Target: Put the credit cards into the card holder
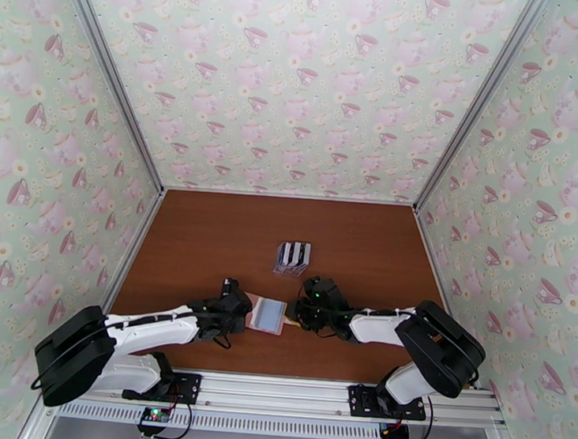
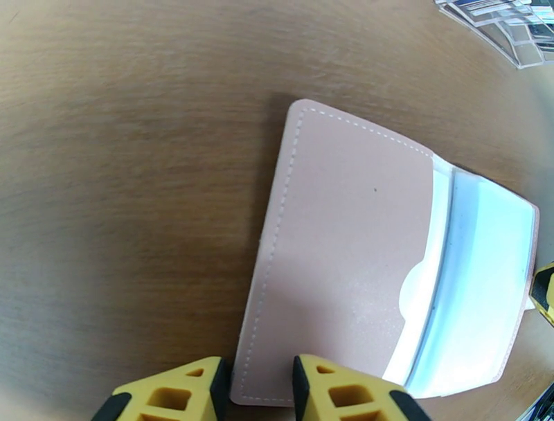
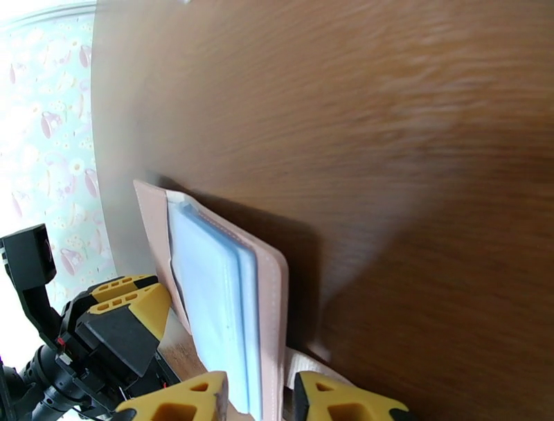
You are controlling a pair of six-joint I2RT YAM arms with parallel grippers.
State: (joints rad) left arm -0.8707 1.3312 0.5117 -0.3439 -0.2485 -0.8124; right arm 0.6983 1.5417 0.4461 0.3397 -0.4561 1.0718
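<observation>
The dusty-pink card holder lies open on the brown table between my two grippers. My left gripper is open at the near corner of the pink cover, with clear sleeves beyond it. My right gripper is open around the holder's other half, which sits edge-on between its fingertips with the bluish sleeves beside it. From above, the left gripper and right gripper flank the holder. Several credit cards stand in a clear rack behind it.
The clear slotted rack stands a short way beyond the holder, toward the table's middle. Patterned walls close in the back and both sides. The left gripper's yellow fingers appear close beside the holder in the right wrist view.
</observation>
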